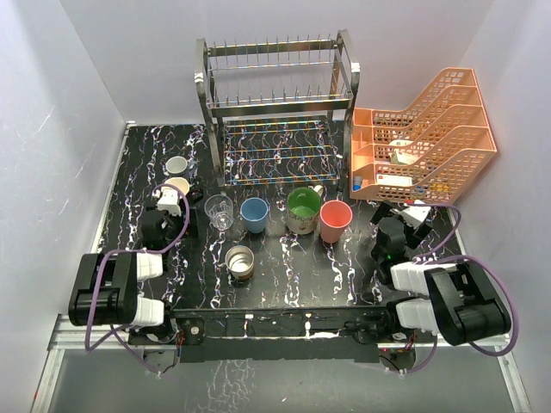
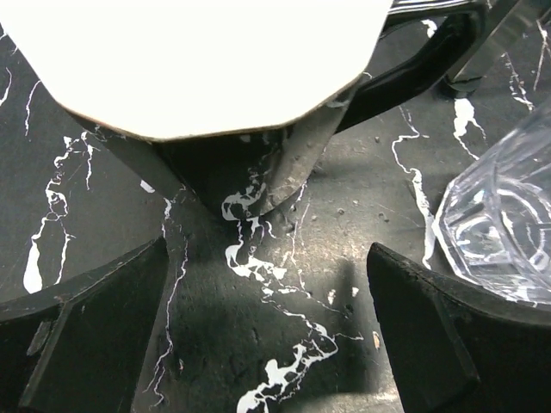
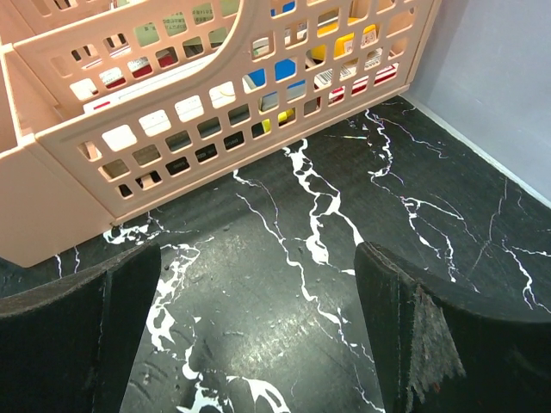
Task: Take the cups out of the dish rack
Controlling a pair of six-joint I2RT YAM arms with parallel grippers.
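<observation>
The steel dish rack (image 1: 275,112) stands at the back with no cup showing in it. All the cups stand on the table: small white cup (image 1: 176,164), black mug (image 1: 182,184), clear glass (image 1: 219,211), blue cup (image 1: 254,214), cream mug with green inside (image 1: 303,210), salmon-pink tumbler (image 1: 335,220), brown-and-cream cup (image 1: 240,261). My left gripper (image 1: 170,200) is open and empty just short of the black mug (image 2: 250,172), with the clear glass (image 2: 508,232) to its right. My right gripper (image 1: 411,215) is open and empty over bare table (image 3: 258,327).
Orange mesh stacked trays (image 1: 422,138) holding small items stand at the back right, close in front of my right gripper (image 3: 172,129). White walls close in the table on the left, right and back.
</observation>
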